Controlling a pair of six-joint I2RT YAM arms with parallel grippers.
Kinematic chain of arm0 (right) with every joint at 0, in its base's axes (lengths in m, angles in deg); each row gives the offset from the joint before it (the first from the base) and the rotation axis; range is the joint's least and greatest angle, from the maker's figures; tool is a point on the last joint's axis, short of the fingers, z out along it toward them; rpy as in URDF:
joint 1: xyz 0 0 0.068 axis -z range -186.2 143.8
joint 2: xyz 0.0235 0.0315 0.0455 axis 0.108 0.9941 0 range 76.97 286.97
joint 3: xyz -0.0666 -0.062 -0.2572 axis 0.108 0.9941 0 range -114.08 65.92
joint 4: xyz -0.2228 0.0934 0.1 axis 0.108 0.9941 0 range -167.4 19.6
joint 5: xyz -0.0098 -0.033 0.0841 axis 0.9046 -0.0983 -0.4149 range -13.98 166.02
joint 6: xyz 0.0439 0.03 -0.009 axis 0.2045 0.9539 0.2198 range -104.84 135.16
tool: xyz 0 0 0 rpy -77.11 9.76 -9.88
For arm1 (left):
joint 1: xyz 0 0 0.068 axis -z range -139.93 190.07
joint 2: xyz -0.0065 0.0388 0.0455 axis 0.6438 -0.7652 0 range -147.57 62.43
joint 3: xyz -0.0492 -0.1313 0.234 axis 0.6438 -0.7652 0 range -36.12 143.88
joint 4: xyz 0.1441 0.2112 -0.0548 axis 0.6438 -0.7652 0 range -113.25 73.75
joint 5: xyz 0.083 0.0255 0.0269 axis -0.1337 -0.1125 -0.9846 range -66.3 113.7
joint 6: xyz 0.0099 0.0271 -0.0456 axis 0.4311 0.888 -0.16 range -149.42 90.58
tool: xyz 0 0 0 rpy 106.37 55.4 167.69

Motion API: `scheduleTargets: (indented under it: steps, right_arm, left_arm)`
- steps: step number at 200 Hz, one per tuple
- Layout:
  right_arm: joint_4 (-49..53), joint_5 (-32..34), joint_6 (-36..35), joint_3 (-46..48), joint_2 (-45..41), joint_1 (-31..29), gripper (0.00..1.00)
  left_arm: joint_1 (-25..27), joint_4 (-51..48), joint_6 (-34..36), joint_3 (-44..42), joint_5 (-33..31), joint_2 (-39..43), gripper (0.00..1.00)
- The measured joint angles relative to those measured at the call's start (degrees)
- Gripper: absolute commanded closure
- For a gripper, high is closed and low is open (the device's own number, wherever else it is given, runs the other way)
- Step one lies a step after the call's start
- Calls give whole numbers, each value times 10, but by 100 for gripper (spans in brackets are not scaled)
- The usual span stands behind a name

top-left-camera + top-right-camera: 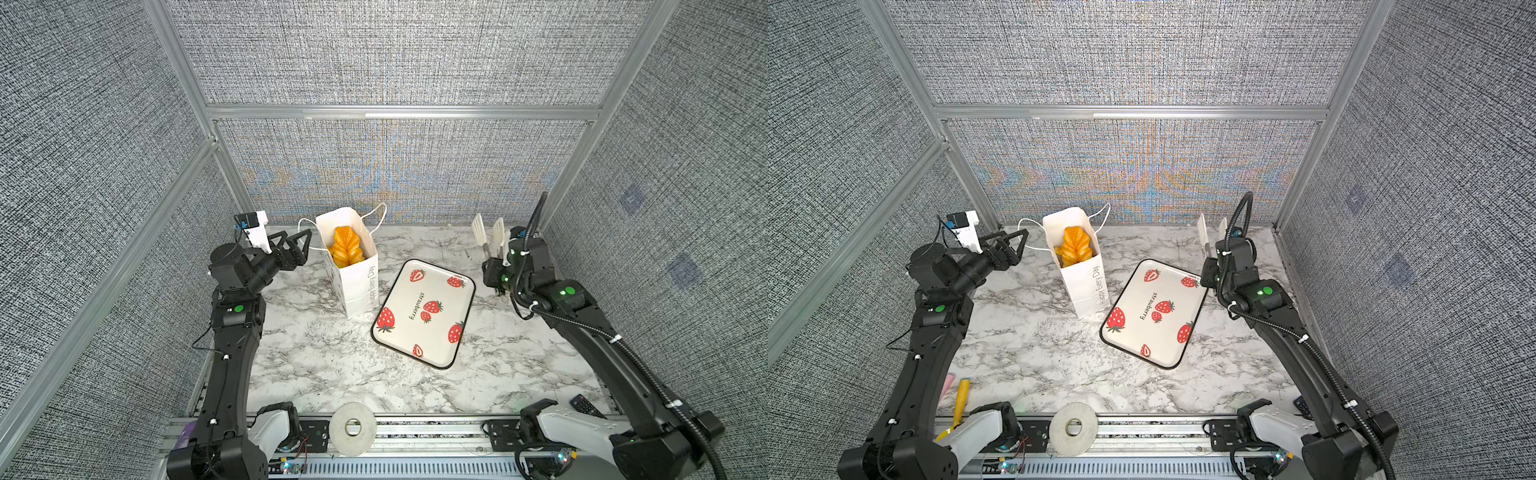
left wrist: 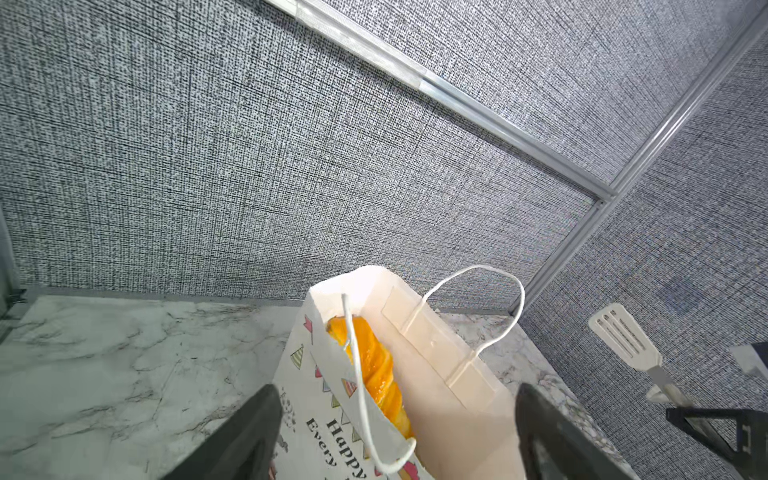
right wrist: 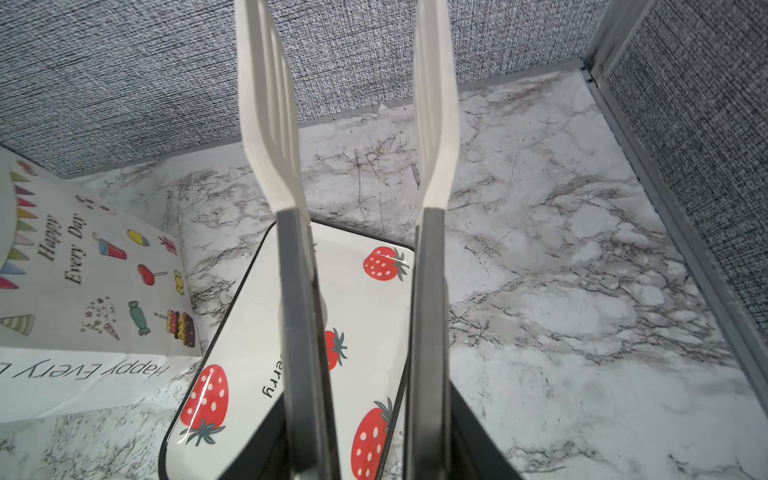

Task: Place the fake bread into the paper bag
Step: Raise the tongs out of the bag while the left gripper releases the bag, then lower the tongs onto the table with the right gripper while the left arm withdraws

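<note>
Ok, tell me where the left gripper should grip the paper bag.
Probably the cord handle drooping off the paper bag toward the left gripper, approached from that side: the bag stands upright, and that loop hangs clear of the fake bread.

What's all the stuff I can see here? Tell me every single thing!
table: one, white marble pattern, underneath everything
paper bag: one, white, standing back middle-left
fake bread: one, orange-yellow, inside the paper bag
tray: one, white with red strawberries, right of the bag
tongs: one pair, white, in the right gripper
tape roll: one, whitish, front rail
remote: one, black, front right
stick: one, yellow, front left
left gripper: one, black, open beside the bag
right gripper: one, black, shut on the tongs
</note>
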Motion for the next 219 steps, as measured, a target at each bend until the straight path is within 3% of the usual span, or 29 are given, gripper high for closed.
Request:
scheduleTargets:
  steps: [94, 167, 219]
  right_arm:
    - [-19, -61, 25, 64, 53, 108, 55]
    - [-60, -32, 26, 82, 144, 134, 55]
    - [-77, -41, 12, 61, 228, 153, 55]
  left_arm:
    - [0, -75, 4, -56, -127, 62, 6]
    - [0, -71, -52, -191, -249, 113, 4]
    - [0, -54, -61, -230, -314, 91, 1]
